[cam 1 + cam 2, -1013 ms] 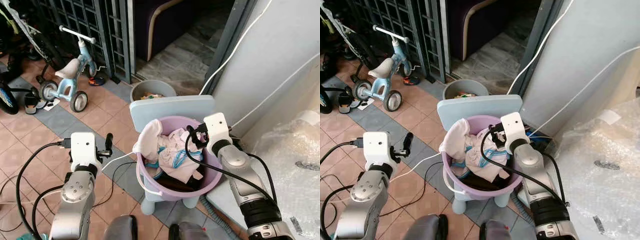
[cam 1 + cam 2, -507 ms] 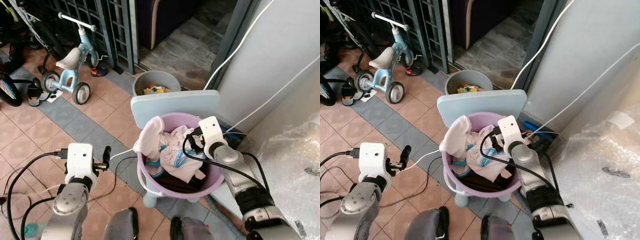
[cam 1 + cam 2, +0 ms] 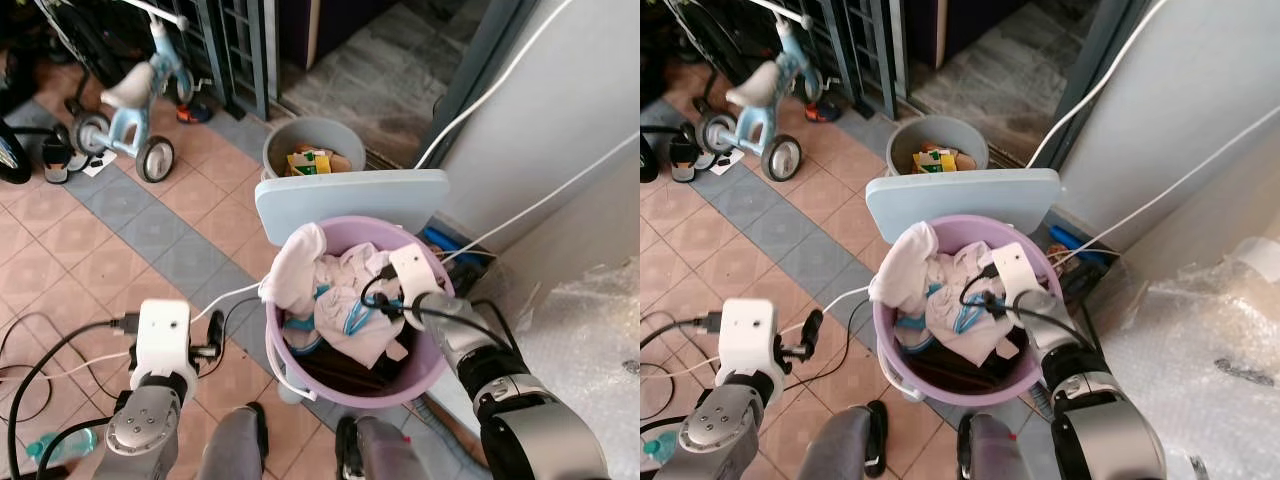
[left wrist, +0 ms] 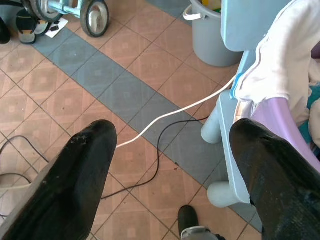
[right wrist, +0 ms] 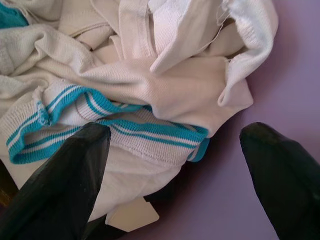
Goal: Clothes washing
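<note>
A purple basin (image 3: pixel 432 352) stands on a light blue child's chair (image 3: pixel 350 196) and holds a heap of white clothes with teal trim (image 3: pixel 345 300). One white garment (image 3: pixel 295 270) hangs over the basin's left rim. My right gripper (image 3: pixel 380 296) is inside the basin just above the heap. Its fingers are open, set either side of a teal-striped cuff (image 5: pixel 150 131), with nothing held (image 5: pixel 175 132). My left gripper (image 3: pixel 213 331) hangs open to the left of the chair, high over the tiled floor (image 4: pixel 172 129).
Behind the chair stands a grey bucket (image 3: pixel 310 150) with packets in it. A blue tricycle (image 3: pixel 130 95) is parked at the far left by a metal gate. A white cable (image 4: pixel 165 117) and dark cables cross the floor. Bubble wrap (image 3: pixel 590 340) and a wall are on the right.
The head view has moved closer and looks more steeply down on the basin. My right gripper has gone from the basin's right rim further in over the clothes. The left gripper has stayed beside the chair.
</note>
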Controlling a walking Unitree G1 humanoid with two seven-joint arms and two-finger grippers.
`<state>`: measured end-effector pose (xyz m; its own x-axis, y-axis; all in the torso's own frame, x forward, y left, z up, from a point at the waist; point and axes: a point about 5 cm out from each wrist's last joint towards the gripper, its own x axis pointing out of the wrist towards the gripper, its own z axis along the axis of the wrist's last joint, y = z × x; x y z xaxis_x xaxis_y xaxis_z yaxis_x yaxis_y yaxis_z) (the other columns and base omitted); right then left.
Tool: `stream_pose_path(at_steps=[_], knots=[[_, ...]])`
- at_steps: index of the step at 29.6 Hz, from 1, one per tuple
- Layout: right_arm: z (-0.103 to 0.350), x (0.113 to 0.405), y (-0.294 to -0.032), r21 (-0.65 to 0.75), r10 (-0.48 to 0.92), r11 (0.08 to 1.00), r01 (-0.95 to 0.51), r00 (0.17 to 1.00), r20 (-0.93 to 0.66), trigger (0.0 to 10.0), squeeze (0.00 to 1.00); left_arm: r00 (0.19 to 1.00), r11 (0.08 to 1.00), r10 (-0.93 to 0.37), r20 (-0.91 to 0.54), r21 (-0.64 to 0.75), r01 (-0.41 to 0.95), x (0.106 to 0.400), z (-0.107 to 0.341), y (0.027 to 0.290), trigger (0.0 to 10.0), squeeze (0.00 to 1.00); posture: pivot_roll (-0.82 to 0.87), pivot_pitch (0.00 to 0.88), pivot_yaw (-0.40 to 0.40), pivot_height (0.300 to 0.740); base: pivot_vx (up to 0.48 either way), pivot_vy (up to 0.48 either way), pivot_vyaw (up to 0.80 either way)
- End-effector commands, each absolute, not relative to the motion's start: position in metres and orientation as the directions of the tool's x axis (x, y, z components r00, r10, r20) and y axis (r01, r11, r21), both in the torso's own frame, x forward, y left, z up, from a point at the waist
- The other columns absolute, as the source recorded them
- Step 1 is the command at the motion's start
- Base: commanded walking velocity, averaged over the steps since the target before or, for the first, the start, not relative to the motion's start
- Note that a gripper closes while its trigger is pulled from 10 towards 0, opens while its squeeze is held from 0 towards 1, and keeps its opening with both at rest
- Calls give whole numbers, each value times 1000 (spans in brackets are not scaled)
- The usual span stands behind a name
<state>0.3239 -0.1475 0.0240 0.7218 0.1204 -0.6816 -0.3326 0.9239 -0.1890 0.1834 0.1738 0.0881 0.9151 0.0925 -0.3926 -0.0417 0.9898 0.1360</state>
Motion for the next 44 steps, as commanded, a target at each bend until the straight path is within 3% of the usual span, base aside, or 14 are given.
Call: stream_pose_path(at_steps=[1,8,11,18,19,20,21,30,38,44], knots=[[17,320,-144,-157,117,933,-323,686,-718,10000,0,903,984,125,-412,165,-61,174,90,175,10000,0,239,314,-88,740,0,0,0],[11,317,-129,-104,167,933,-345,670,-724,10000,0,916,961,148,-372,273,-44,165,96,175,10000,0,257,339,-114,740,0,0,0],[15,320,-111,-100,210,921,-377,696,-687,10000,0,948,934,128,-290,357,-17,160,101,178,10000,0,267,351,-121,740,0,0,0],[22,324,-91,-70,217,943,-325,760,-613,10000,0,939,926,155,-307,377,-30,154,102,186,10000,0,282,371,-116,740,0,0,0],[20,322,-86,-79,192,950,-303,763,-618,8431,0,938,925,162,-306,378,-36,154,103,186,10000,0,296,380,-112,740,0,0,0],[19,321,-85,-83,184,951,-297,763,-620,8431,0,938,924,164,-306,380,-38,153,103,186,10000,0,297,382,-112,740,0,0,0],[19,320,-83,-91,177,951,-295,762,-623,0,0,938,924,164,-305,380,-38,153,103,186,10000,0,299,383,-112,740,0,0,0],[9,312,-81,-222,100,920,-323,741,-664,0,0,935,918,172,-311,394,-37,149,102,187,10000,0,308,388,-122,740,0,0,0],[1,305,-87,-163,82,950,-267,716,-693,0,0,929,918,189,-319,393,-51,151,100,188,10000,0,323,378,-128,740,0,0,0],[7,309,-75,-57,128,974,-219,742,-658,0,0,925,917,203,-321,394,-65,149,99,190,10000,0,326,377,-131,740,0,0,0]])
